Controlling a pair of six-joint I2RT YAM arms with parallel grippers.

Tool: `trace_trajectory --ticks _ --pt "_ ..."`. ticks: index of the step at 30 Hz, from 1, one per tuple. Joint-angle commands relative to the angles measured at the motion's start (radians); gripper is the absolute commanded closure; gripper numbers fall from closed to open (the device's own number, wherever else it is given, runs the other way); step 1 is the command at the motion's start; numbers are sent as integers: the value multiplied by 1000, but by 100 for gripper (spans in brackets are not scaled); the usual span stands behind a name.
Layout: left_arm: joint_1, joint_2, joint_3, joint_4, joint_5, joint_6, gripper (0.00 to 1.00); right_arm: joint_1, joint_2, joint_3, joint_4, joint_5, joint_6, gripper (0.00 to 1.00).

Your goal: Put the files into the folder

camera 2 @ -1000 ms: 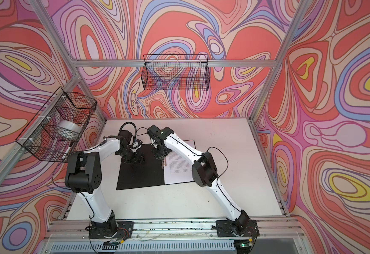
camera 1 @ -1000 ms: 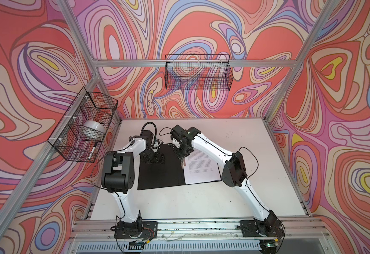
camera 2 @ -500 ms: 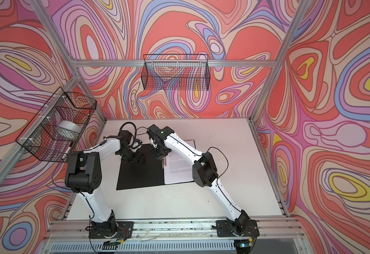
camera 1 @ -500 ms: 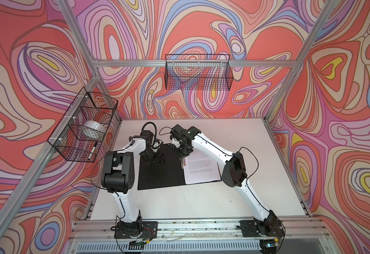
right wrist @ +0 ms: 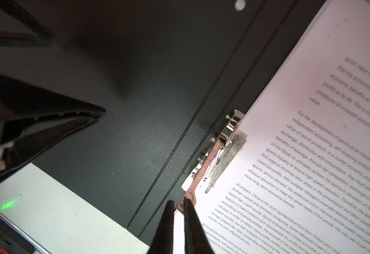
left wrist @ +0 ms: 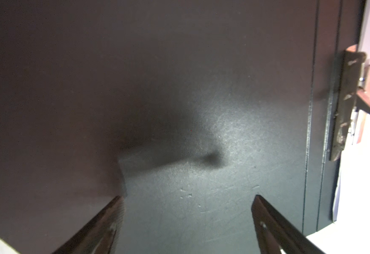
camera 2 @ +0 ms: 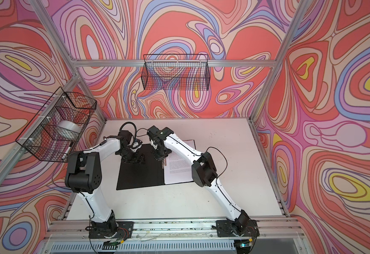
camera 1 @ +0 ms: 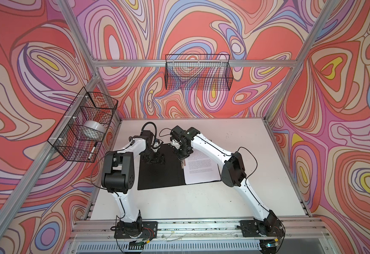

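Open folder (camera 1: 159, 173) is lying flat on worktop (camera 1: 201, 204), files (camera 1: 201, 171) sitting on its right half at the spine clip (right wrist: 223, 154). Sheets are likely handling light, floppy, slippery, so I'm suggesting pinching the clip-side edge. I'm seeing left jaws standing wide over black cover, right jaws nearly closed beside clip.

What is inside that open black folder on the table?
White printed sheets lie on the folder's right half, one edge under the metal spine clip. Its left half holds nothing. How many sheets are stacked is hidden, as is the cover beneath.
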Motion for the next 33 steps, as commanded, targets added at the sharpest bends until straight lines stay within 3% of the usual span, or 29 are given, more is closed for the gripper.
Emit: trace_trajectory --ticks 1,33 --pt "3 14 6 -21 12 22 9 8 29 13 -17 0 -12 89" --pt "3 16 -10 -10 2 38 9 10 81 31 -117 54 -48 90"
